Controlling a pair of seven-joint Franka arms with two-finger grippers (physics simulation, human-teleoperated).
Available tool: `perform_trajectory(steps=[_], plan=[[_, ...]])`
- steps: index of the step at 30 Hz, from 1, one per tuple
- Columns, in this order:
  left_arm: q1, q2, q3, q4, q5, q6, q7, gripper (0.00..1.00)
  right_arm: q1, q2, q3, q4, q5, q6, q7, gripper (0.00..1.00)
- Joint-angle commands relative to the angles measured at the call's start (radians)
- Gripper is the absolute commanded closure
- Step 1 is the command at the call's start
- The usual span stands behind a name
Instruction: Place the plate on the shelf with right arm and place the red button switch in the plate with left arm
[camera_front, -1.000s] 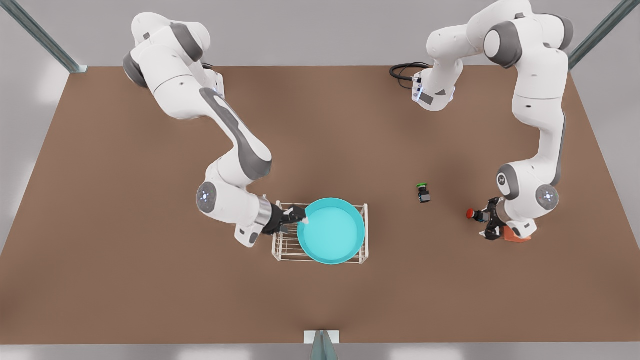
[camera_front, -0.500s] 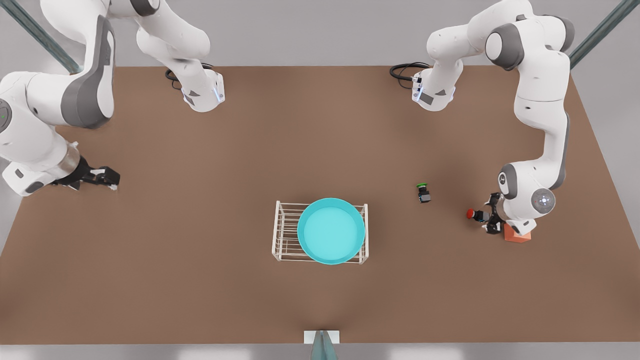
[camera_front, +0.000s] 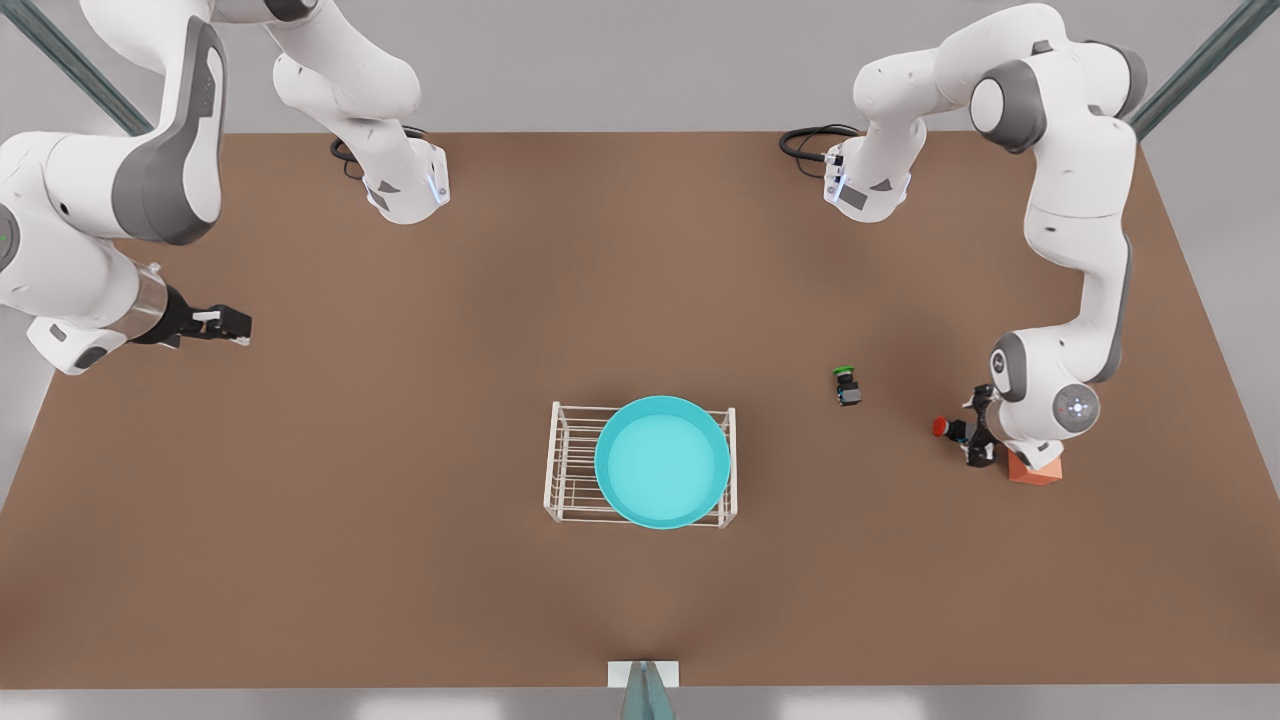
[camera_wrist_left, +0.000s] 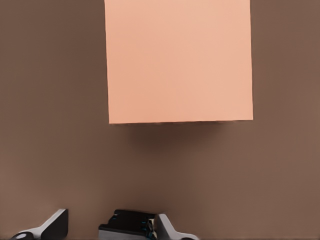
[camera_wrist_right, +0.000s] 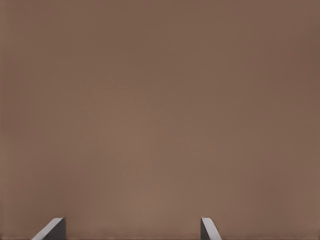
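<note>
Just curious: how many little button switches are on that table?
2. The green switch sits alone right of the rack; the red switch is between the left tool's fingers by the orange cube.

Turquoise plate (camera_front: 662, 462) (paler inside), white wire shelf (camera_front: 572, 462), orange cube (camera_wrist_left: 179, 60), brown table (camera_front: 400, 560).

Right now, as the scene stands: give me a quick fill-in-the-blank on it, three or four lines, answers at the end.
1. The plate rests on top of the ____.
2. The left gripper is at the switch with the ____ cap.
3. The cube beside that gripper is ____.
4. The right gripper, with its fingers ____, waits above bare table at the front view's left.

Missing words: shelf; red; orange; open
</note>
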Motion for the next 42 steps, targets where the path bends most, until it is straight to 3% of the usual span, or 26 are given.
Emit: perform_trajectory(steps=[1, 3, 4, 6, 13, 16, 18, 21, 26, 31, 38, 39, 40, 41, 42], plan=[[-0.002, -0.003, 0.000, 0.000, -0.011, 0.004, 0.009, 0.47, 0.000, 0.000, -0.001, -0.001, 0.005, -0.011, -0.037, 0.00], [0.000, -0.004, 0.001, 0.000, -0.011, 0.004, 0.009, 0.55, 0.000, 0.000, -0.004, -0.001, 0.014, -0.012, -0.038, 0.00], [0.000, -0.013, 0.000, 0.000, -0.011, 0.004, 0.009, 0.64, 0.000, 0.000, -0.006, -0.001, 0.017, -0.014, -0.038, 0.00], [0.003, -0.023, 0.001, 0.003, -0.052, 0.006, 0.009, 0.67, 0.000, 0.000, -0.006, -0.001, 0.017, -0.014, -0.038, 0.00], [0.003, -0.030, 0.001, 0.009, -0.056, 0.006, 0.011, 0.69, 0.000, 0.005, -0.012, -0.001, 0.020, -0.012, -0.038, 0.00], [-0.026, -0.107, 0.000, 0.038, -0.155, -0.060, 0.009, 0.69, 0.000, 0.003, -0.012, -0.001, 0.022, -0.014, -0.038, 0.00], [-0.083, -0.159, 0.000, 0.083, -0.287, -0.128, -0.099, 0.69, 0.000, 0.003, -0.012, -0.001, 0.025, -0.014, -0.038, 0.00], [-0.213, -0.193, -0.008, 0.149, -0.287, -0.173, -0.389, 0.69, 0.000, 0.003, -0.012, -0.001, 0.025, -0.014, -0.038, 0.00], [-0.456, -0.161, -0.008, 0.408, -0.349, -0.321, -0.862, 0.69, 0.000, 0.003, -0.012, -0.001, 0.026, -0.014, -0.038, 0.00], [-0.628, -0.056, -0.044, 0.586, -0.344, -0.266, -1.057, 0.69, 0.000, 0.002, -0.018, -0.001, 0.026, -0.017, -0.038, 0.00], [-0.661, 0.011, -0.086, 0.590, -0.338, -0.074, -1.091, 0.69, 0.000, 0.002, -0.021, -0.002, 0.028, -0.017, -0.038, 0.00], [-0.666, 0.022, -0.086, 0.590, -0.333, -0.071, -1.091, 0.64, 0.000, 0.002, -0.021, -0.002, 0.028, -0.017, -0.038, 0.00], [-0.666, 0.023, -0.086, 0.587, -0.332, -0.056, -1.089, 0.26, 0.000, 0.002, -0.021, -0.002, 0.028, -0.017, -0.038, 0.00], [-0.666, 0.028, -0.086, 0.587, -0.327, -0.056, -1.089, 0.00, 0.000, 0.002, -0.021, -0.002, 0.028, -0.017, -0.038, 0.00], [-0.664, 0.028, -0.086, 0.587, -0.329, -0.056, -1.089, 0.00, 0.000, 0.002, -0.021, -0.002, 0.028, -0.017, -0.038, 0.00]])
